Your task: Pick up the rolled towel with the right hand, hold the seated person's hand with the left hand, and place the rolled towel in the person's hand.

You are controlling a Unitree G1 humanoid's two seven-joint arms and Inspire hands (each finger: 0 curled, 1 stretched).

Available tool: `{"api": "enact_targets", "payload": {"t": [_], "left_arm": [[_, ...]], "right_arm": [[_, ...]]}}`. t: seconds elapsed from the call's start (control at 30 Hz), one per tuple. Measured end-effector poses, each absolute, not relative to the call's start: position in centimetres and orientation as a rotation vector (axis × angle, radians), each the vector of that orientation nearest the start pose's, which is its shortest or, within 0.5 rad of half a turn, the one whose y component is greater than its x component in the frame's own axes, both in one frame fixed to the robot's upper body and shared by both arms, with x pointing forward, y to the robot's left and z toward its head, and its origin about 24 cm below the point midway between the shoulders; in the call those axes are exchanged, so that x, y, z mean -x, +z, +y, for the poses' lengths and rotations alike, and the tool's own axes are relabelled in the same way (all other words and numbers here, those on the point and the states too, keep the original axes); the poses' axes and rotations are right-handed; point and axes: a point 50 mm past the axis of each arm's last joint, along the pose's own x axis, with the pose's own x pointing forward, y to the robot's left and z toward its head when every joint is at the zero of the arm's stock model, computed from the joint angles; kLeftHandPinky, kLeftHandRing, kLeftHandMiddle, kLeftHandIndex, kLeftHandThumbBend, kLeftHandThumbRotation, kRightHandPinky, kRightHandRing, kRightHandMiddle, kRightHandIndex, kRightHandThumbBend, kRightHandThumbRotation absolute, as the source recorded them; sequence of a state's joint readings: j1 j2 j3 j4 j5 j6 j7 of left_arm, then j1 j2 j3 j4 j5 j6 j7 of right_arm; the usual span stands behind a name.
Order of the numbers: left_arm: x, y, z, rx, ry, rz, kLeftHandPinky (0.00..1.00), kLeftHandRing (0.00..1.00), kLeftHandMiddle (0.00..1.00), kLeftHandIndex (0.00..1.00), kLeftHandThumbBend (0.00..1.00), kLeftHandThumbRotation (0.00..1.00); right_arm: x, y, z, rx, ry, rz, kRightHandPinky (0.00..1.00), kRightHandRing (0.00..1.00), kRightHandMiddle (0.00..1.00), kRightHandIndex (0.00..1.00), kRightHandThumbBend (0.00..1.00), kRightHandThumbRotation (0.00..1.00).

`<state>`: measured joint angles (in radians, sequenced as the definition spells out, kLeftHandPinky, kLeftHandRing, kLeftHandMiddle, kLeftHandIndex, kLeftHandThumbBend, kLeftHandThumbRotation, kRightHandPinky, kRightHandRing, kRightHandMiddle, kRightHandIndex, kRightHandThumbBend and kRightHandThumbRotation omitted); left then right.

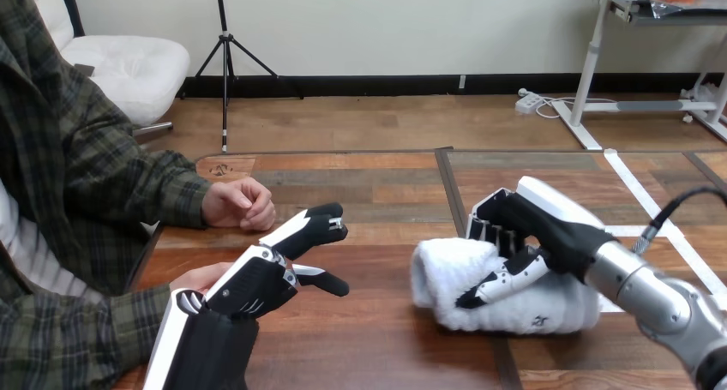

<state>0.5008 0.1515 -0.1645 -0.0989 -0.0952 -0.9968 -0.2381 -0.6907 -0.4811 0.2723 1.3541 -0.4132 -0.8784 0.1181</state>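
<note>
The white rolled towel (514,303) lies on the wooden table (386,339) right of centre. My right hand (549,223) sits on top of it, fingers curled over its far side and thumb pressed along its front. My left hand (257,283) hovers at the lower left with its fingers loosely extended and the thumb sticking out. Just beneath and behind it lies the person's hand (195,277), mostly hidden by my palm. I cannot tell whether the two touch.
The person's other hand (240,204) rests as a loose fist on the table near the left edge, farther back. Bare tabletop separates my left hand from the towel.
</note>
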Motion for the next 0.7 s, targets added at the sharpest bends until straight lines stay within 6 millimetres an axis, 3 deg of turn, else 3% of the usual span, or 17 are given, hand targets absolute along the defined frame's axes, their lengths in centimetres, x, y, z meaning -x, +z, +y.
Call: {"api": "enact_targets", "payload": {"t": [0.7], "left_arm": [[-12.46, 5.88, 14.84, -0.072, -0.282, -0.585, 0.56, 0.79, 0.84, 0.78, 1.00, 0.40]], "right_arm": [[-31.48, 2.79, -22.39, 0.567, 0.515, -0.064, 0.14, 0.20, 0.27, 0.26, 0.68, 0.00]]}}
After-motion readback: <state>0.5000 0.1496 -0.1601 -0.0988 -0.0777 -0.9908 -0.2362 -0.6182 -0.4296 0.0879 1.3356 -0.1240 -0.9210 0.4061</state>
